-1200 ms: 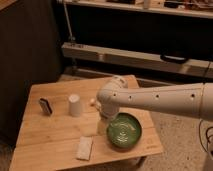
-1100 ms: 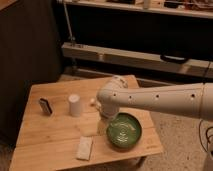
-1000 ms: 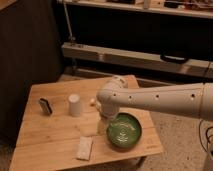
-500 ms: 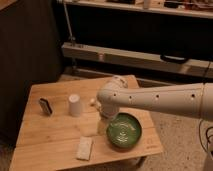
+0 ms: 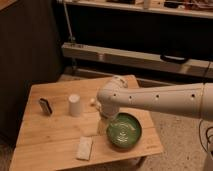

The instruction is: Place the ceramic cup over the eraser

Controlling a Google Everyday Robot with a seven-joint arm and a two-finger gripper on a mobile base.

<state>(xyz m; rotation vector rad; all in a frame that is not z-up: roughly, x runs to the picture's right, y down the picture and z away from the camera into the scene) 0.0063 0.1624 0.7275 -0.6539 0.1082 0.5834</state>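
The small white ceramic cup (image 5: pixel 74 105) stands upright on the left half of the wooden table (image 5: pixel 55 132). A small dark block with a pale edge (image 5: pixel 45 105) lies to its left, and a flat white rectangular block (image 5: pixel 84 148) lies near the front edge; I cannot tell which of the two is the eraser. My white arm (image 5: pixel 160 100) reaches in from the right. Its gripper (image 5: pixel 103 120) hangs down over the table's middle, right of the cup and apart from it, just left of the green bowl.
A green bowl (image 5: pixel 124 130) sits at the table's front right, close under the arm. A tiny pale object (image 5: pixel 92 101) lies between the cup and the arm. Dark shelving (image 5: pixel 130 55) stands behind the table, and a dark cabinet (image 5: pixel 25 45) on the left.
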